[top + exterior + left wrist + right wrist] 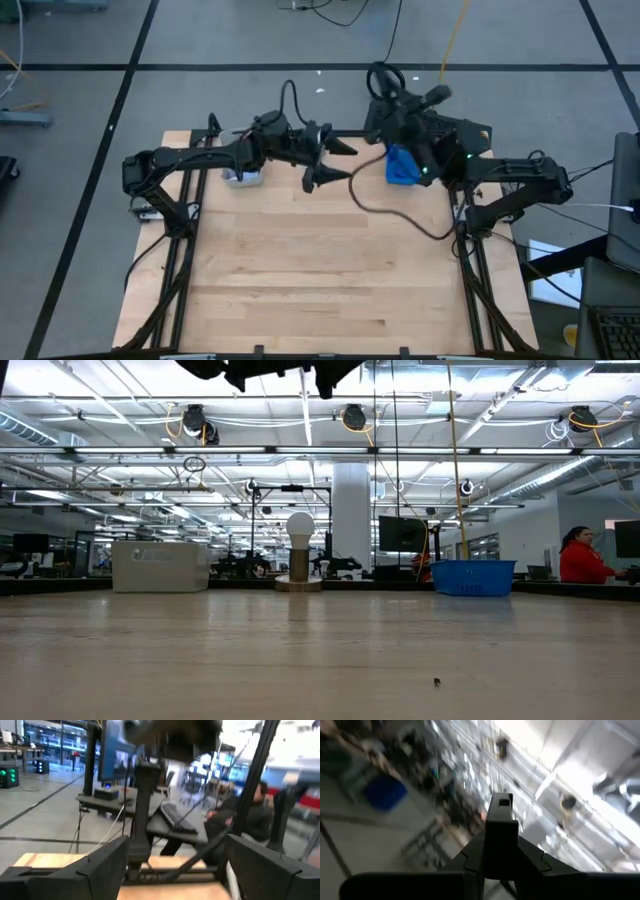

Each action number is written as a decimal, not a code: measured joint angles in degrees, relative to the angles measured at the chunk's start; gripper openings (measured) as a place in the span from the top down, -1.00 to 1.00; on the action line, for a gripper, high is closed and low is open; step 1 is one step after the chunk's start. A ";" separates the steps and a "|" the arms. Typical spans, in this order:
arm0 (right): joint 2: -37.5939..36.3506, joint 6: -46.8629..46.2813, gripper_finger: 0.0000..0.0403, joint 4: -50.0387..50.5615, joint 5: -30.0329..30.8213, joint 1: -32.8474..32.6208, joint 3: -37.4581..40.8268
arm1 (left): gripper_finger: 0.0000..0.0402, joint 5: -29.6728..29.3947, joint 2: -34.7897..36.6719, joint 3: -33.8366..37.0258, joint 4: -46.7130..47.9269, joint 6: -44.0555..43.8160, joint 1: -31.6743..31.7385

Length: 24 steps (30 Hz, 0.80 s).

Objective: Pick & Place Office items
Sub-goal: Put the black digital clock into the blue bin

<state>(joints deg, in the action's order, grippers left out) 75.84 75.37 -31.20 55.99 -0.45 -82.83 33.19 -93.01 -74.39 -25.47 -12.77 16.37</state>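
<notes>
From above: left gripper (328,162) raised over the far middle of the wooden table (320,270), fingers spread wide, nothing between them. White tray (243,177) under the left arm at the far left edge. Right gripper (420,100) lifted beyond the far right edge, above the blue basket (402,167).

At table height: white tray (160,566) far left, white ball on round base (299,552) in the middle, blue basket (473,576) far right. No office items visible on the boards. Person in red (582,556) in the room behind.

Left wrist: fingers (100,870) well apart, empty.

Right wrist: fingers (501,837) clenched together, pointing at the ceiling, grasping a black object.
</notes>
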 joint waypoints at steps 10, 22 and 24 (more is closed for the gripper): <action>-0.18 -2.65 0.74 21.55 18.58 1.29 -11.54 | -0.50 -0.18 0.33 0.00 10.23 11.54 -2.82; -0.73 -8.52 0.74 31.41 20.22 6.87 -15.21 | -0.62 -2.30 10.44 6.41 13.83 17.76 -3.01; -0.59 -11.40 0.74 34.30 20.36 9.15 -15.18 | -0.63 -3.98 13.87 9.30 14.32 18.39 -2.92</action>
<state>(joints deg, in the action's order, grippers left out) 75.25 63.97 3.10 76.35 8.70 -98.02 29.21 -79.14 -65.09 -11.15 5.61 13.45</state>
